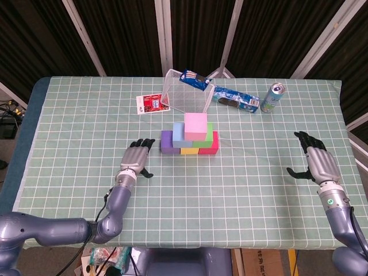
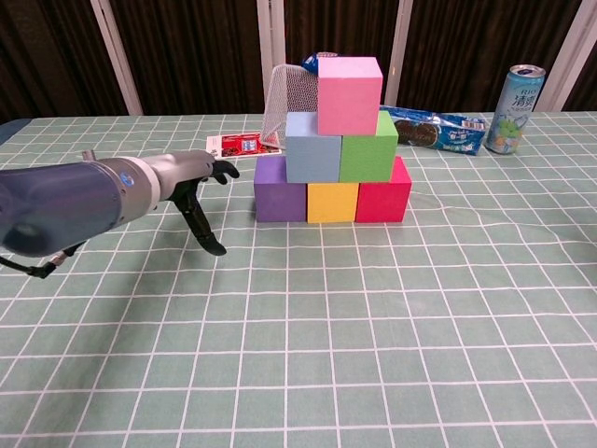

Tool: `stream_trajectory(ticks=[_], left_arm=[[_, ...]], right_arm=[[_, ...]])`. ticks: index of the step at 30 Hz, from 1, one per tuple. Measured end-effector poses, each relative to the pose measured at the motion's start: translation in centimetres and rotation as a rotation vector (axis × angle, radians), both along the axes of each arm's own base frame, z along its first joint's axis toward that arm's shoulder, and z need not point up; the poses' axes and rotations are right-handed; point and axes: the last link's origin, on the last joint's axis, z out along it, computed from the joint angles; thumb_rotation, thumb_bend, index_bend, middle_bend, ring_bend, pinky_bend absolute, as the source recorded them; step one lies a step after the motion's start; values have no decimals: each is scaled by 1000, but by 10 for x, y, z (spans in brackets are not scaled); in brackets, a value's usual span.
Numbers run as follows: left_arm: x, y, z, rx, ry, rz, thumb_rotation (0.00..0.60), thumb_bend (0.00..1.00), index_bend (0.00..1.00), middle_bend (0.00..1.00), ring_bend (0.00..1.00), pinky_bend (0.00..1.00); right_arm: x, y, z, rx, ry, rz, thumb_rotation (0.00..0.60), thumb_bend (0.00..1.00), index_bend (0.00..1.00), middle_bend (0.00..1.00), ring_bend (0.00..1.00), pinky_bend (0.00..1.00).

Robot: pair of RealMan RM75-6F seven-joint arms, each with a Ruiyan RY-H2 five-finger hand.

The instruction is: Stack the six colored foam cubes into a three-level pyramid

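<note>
Green-gridded cloth is covering the desk (image 1: 69, 144), and nearest the robot its two hands are hovering low over it, both holding nothing. Its left hand (image 1: 133, 158) is lying palm-down with fingers (image 1: 141, 145) spread and reaching away from the robot, empty; in the chest view the same left hand (image 2: 201, 201) is showing a thumb pointing down toward the cloth. Its right hand (image 1: 315, 161) is sitting well apart near the right edge, fingers loosely open and nothing in them.

Just beyond the left hand and slightly to its right, the pyramid is standing mid-desk. Purple cube (image 2: 270, 189), yellow cube (image 2: 332, 203) and red cube (image 2: 383, 196) are forming the bottom row, its long axis running left to right across the desk; blue cube (image 2: 312, 147) and green cube (image 2: 367, 146) are resting on them, and the pink cube (image 2: 350, 82) is sitting on top. By the look of it, all three levels are already built, so the task is reading as done, and any coming move is only a withdrawal. The left hand is far nearer the stack, near the purple cube but not touching, so it is the one risking a knock.

Farther back, a red card (image 1: 150, 103), a clear mesh-sided basket (image 1: 184, 98), a blue cookie packet (image 1: 236, 102) and a drink can (image 1: 271, 97) are lying along the far side.
</note>
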Motion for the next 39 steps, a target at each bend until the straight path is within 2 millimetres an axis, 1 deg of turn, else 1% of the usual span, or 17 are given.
stream_trajectory(ticks=[2,5,8,12,14,17,18,22,25,28,31,34,39], left_arm=[[-3,-5,10,13,-14,-4,600,170,0,42,2,75],[-10,-14,30,49,-38,-11,600,169,0,40,2,75],[-22,-24,54,107,-53,-19,600,160,0,33,2,75],[-44,-40,90,219,-75,-30,600,125,0,19,2,75],[-55,-49,105,264,-87,-37,600,108,0,11,1,72],[-73,-64,125,318,-101,-52,600,85,0,0,0,61],[-83,-73,134,342,-99,-58,600,81,0,0,0,56],[-107,-94,153,389,-72,-67,600,74,0,0,0,41],[-124,-109,164,421,-58,-81,600,72,0,0,0,25],[-139,-122,174,451,-49,-99,600,70,0,0,0,20],[-149,-132,181,477,-32,-122,600,68,0,0,0,18],[-159,-143,188,508,-15,-151,600,68,0,0,0,17],[-185,-167,200,536,-5,-146,600,68,0,0,0,17]], right_arm=[[0,0,0,-3,0,2,600,288,0,0,0,0],[1,0,1,-10,1,7,600,288,0,0,0,0],[3,1,3,-19,3,17,600,288,0,0,0,0],[6,2,6,-41,12,37,600,288,0,0,0,0],[8,3,7,-54,17,47,600,288,0,0,0,0],[10,6,7,-73,28,62,600,288,0,0,0,0],[10,7,7,-79,31,67,600,288,0,0,0,0],[12,14,8,-115,49,92,600,288,0,0,0,0],[9,23,10,-155,66,100,600,288,0,0,0,0],[-3,38,12,-197,84,83,600,288,0,0,0,0],[-19,55,15,-235,103,57,600,288,0,0,0,0],[-30,70,20,-271,118,59,600,288,0,0,0,0],[-39,91,27,-311,147,105,600,288,0,0,0,0]])
